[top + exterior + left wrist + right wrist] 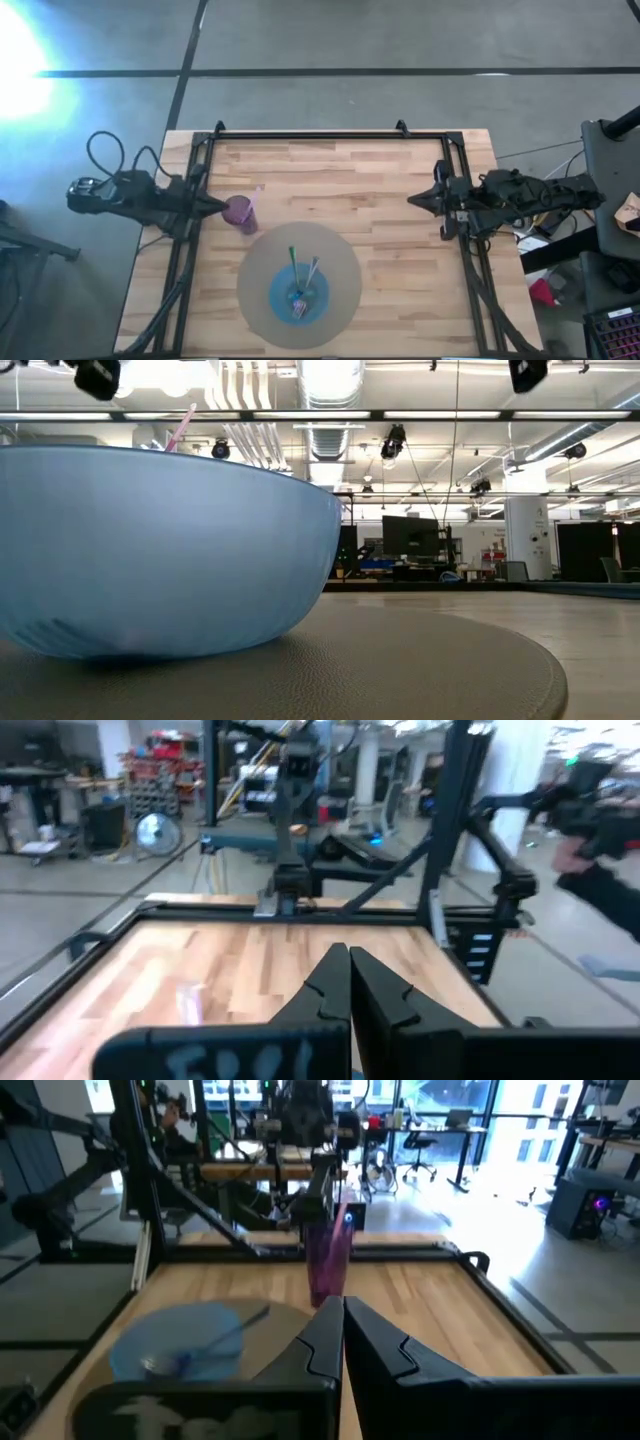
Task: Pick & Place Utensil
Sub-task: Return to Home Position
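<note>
left hand: at the left edge of the bench, fingers pressed together, holding nothing; the left wrist view shows the same, tips meeting
left hand vs cup: tip just beside the purple cup in the high view; cannot tell if they touch
right hand: over the right side of the bench, well apart from the placemat, pinched closed and empty; fingertips together in its own wrist view
purple cup: upright at the far-left edge of the brown placemat, pink straw sticking out of it; also seen from the right wrist
brown placemat: round, near-centre of the bench, front edge close to the bench's near edge
blue bowl: on the placemat, toward its near side; fills the left of the low view
silver fork: inside the bowl, handle leaning out over the far rim
green-handled utensil: also in the bowl, beside the fork, handle pointing the same way
frame: black rails run around the bench edges
</note>
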You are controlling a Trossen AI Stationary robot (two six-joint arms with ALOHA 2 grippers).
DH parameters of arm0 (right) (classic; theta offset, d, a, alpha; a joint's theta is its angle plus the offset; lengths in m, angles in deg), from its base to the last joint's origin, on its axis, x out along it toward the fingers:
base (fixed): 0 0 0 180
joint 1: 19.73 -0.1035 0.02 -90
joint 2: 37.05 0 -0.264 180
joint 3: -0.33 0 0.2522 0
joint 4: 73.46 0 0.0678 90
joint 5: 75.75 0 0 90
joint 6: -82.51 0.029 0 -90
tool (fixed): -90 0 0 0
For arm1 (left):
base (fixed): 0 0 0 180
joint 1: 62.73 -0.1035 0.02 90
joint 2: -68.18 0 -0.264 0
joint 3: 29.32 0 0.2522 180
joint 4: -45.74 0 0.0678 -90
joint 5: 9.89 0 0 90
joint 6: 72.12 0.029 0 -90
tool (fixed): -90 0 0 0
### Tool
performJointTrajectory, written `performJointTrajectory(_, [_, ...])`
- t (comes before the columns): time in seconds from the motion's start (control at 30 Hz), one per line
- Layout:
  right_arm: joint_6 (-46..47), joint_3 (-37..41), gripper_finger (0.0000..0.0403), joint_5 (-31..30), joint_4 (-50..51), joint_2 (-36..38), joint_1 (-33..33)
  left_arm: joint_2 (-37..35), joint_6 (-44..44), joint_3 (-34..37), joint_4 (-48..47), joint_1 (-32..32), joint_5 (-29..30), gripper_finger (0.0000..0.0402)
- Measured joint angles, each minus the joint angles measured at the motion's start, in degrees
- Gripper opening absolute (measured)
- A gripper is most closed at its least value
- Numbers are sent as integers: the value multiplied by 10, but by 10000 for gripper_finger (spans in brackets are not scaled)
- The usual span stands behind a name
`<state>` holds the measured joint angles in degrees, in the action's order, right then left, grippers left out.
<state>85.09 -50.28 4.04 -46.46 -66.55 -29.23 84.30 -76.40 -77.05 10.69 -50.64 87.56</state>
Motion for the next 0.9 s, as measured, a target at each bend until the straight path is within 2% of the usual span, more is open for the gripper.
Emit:
performJointTrajectory(0.23, [-3, 109, 8, 14, -61, 87, 0, -94, -3, 84, 9, 0, -44, 0])
performJointTrajectory(0.4, [-16, 160, 8, 19, -79, 152, 0, -157, 5, 126, 31, 0, -70, 0])
performJointTrajectory(0.57, [-31, 204, 8, 24, -80, 221, 0, -153, 18, 151, 39, 1, -116, 0])
performJointTrajectory(0.73, [-33, 246, 8, 34, -80, 292, 0, -153, 28, 179, 57, 1, -128, 0])
performJointTrajectory(0.9, [-28, 270, 8, 51, -83, 287, 0, -159, 27, 212, 92, 1, -130, 0])
